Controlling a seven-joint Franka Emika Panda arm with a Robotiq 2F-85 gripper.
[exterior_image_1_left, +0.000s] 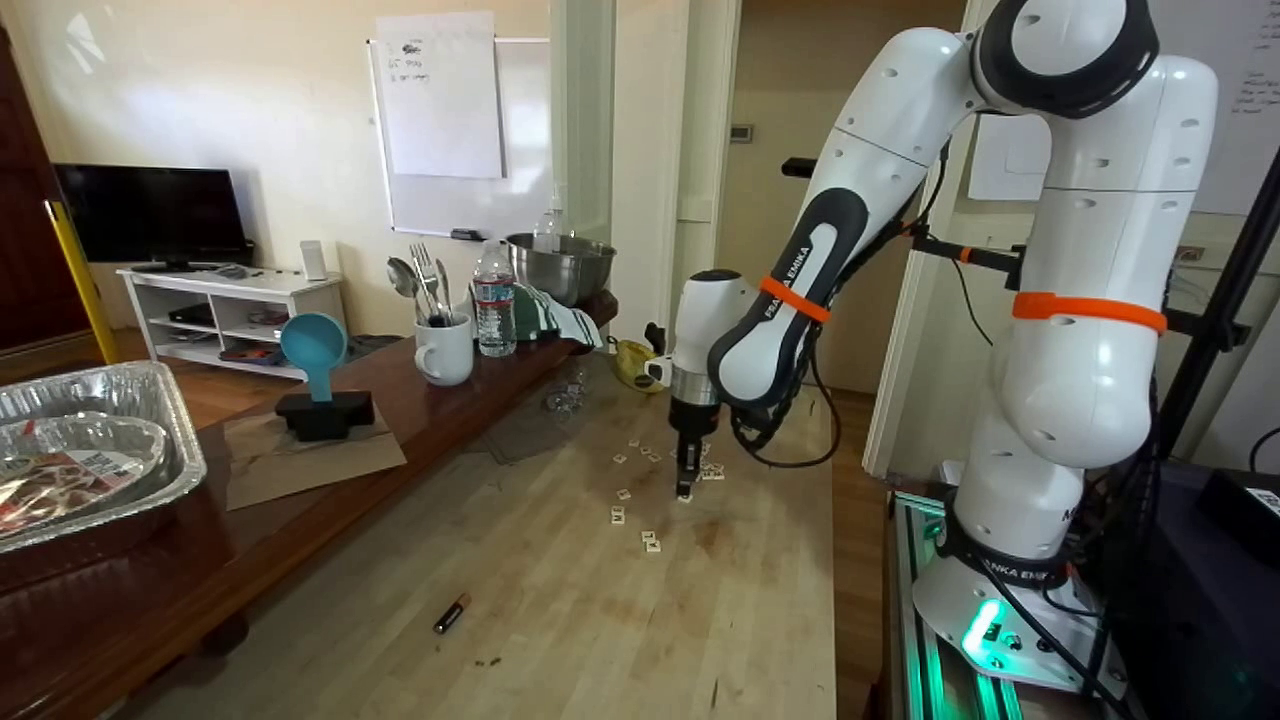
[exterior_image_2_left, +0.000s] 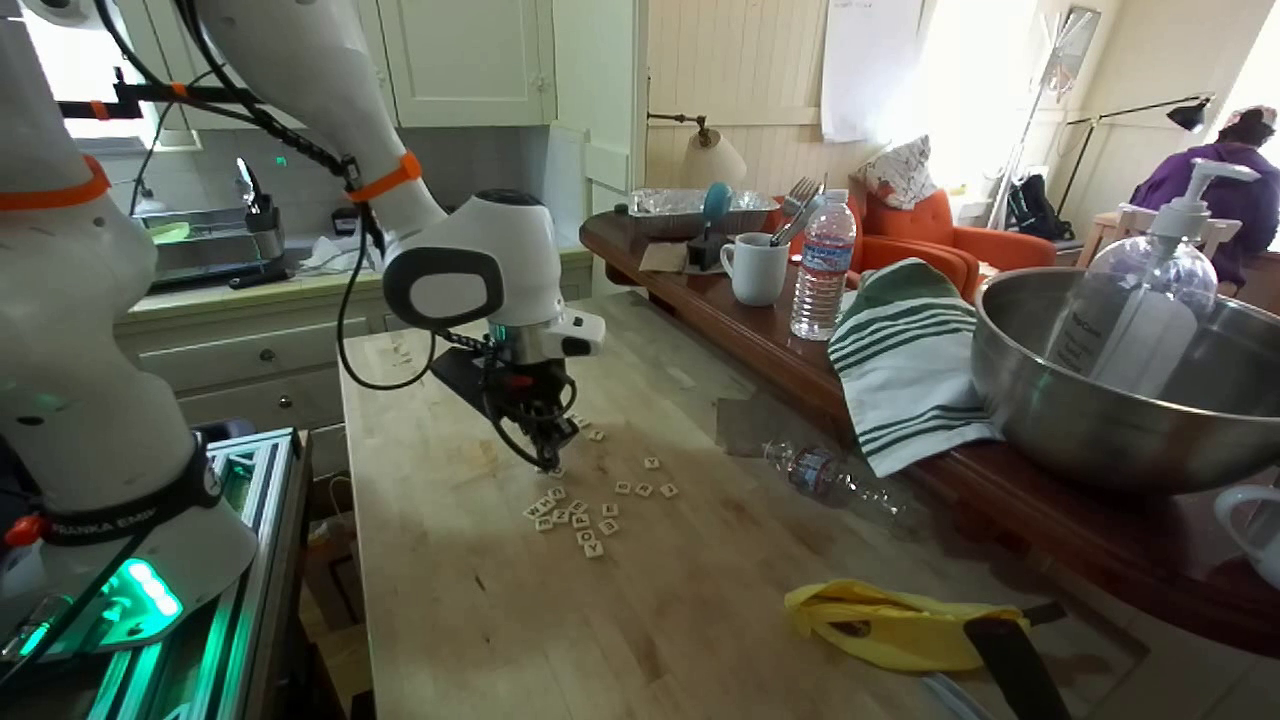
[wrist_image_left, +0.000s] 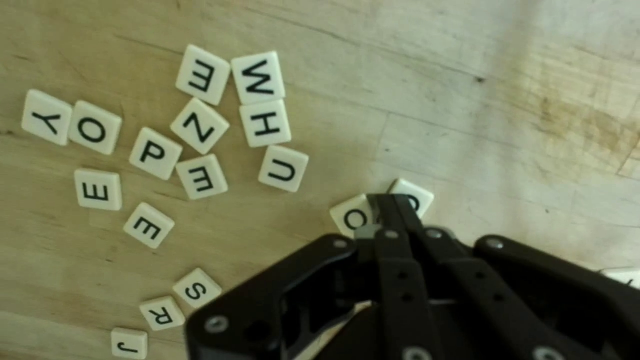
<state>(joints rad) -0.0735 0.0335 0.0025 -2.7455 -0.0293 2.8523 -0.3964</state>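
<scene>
Wrist view: the gripper (wrist_image_left: 396, 201) is clenched, fingers together with nothing seen between them, low over the table (wrist_image_left: 500, 155).
Fingertips: an O tile (wrist_image_left: 348, 216) sits on one side, a half-hidden tile (wrist_image_left: 419, 195) on the other; whether either is touched cannot be told.
Press-down: the closed tips could flip or fling one of these two by landing on its rim.
Covered letter: fingers hide part of it, so that tile could be misread.
U tile (wrist_image_left: 283, 168): just past the O tile, beside the H tile (wrist_image_left: 265, 123); a low sideways sweep could jam all three together and break up the cluster (wrist_image_left: 199, 125).
S tile (wrist_image_left: 197, 288): just beside the R tile (wrist_image_left: 162, 313), near the gripper in that view; a dragged finger could scatter both.
Battery (exterior_image_1_left: 452, 613): on the table in an exterior view, well apart; a knock could set it rolling.
Lying bottle (exterior_image_2_left: 815, 471): by the ledge (exterior_image_2_left: 1060, 525); a bump could roll it too.
Mug (exterior_image_1_left: 443, 352): on the ledge, cutlery (exterior_image_1_left: 403, 277) in it; a wide swing of the arm (exterior_image_1_left: 870, 130) could topple it.
</scene>
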